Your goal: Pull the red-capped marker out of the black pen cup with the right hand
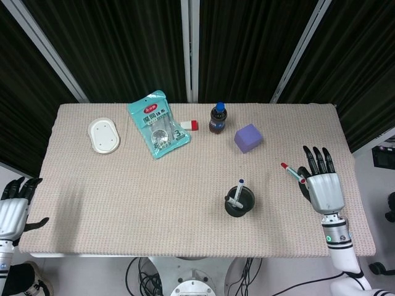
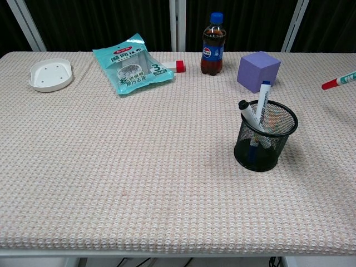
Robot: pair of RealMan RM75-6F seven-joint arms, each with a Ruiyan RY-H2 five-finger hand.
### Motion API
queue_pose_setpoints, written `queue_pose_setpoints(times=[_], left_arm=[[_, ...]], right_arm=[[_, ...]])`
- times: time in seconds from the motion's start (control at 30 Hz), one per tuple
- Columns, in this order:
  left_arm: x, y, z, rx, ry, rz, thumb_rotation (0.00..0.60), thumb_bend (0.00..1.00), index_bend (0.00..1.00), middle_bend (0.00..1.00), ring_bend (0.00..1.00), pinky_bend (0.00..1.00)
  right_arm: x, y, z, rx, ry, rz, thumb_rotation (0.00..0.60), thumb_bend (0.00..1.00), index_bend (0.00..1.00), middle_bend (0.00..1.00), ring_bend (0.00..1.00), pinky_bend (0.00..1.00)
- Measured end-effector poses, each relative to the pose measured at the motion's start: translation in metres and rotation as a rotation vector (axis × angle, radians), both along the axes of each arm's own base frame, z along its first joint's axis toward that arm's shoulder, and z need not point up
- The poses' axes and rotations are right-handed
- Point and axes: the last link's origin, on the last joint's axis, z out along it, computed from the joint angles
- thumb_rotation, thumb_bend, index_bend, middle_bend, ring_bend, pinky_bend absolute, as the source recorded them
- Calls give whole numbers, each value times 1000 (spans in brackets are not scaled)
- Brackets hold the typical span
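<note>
The red-capped marker is out of the cup and held by my right hand over the table's right side, its red cap pointing left. In the chest view only the marker's capped end pokes in from the right edge; the hand itself is out of that frame. The black mesh pen cup stands upright left of the hand and holds two other markers, one blue-capped, one black-capped. My left hand hangs off the table's left edge, fingers spread, holding nothing.
At the back stand a cola bottle, a purple cube, a teal pouch and a small red-and-white item. A white dish lies at the back left.
</note>
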Motion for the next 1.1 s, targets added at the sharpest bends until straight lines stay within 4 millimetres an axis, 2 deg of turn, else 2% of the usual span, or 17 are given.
queue_pose_setpoints(times=[0.2, 0.27, 0.3, 0.37, 0.43, 0.53, 0.73, 0.9, 1.1], left_arm=[[3, 1, -1, -3, 9, -3, 600, 116, 123, 114, 0, 71], [3, 2, -2, -6, 9, 0, 600, 116, 123, 114, 0, 71], [2, 2, -2, -8, 9, 1, 600, 116, 123, 115, 0, 71], [3, 1, -2, -11, 12, 0, 600, 116, 123, 115, 0, 71], [3, 1, -1, -10, 15, -3, 600, 116, 123, 114, 0, 71], [3, 0, 0, -7, 13, -4, 600, 116, 123, 114, 0, 71], [3, -1, 0, -8, 4, -7, 600, 116, 123, 115, 0, 71], [4, -1, 0, -1, -5, -18, 600, 118, 131, 116, 0, 73], [4, -1, 5, 18, 14, -47, 600, 119, 132, 118, 0, 75]], right_arm=[[-8, -3, -21, 61, -33, -13, 600, 325, 632, 76, 0, 0], [-9, -3, -27, 88, -42, -19, 600, 302, 516, 65, 0, 0], [-9, -2, -29, 99, -45, -22, 600, 297, 496, 61, 0, 0], [-10, -1, -34, 136, -57, -35, 600, 213, 172, 18, 0, 0], [-9, 1, -37, 175, -73, -48, 600, 131, 6, 0, 0, 0], [-7, 5, -38, 246, -113, -67, 600, 36, 0, 0, 0, 0], [-8, 17, -25, 325, -196, -104, 600, 26, 0, 0, 0, 0], [-14, 28, -4, 234, -183, -88, 600, 38, 0, 0, 0, 0], [-34, 50, 35, 18, -86, -136, 600, 39, 0, 0, 0, 0]])
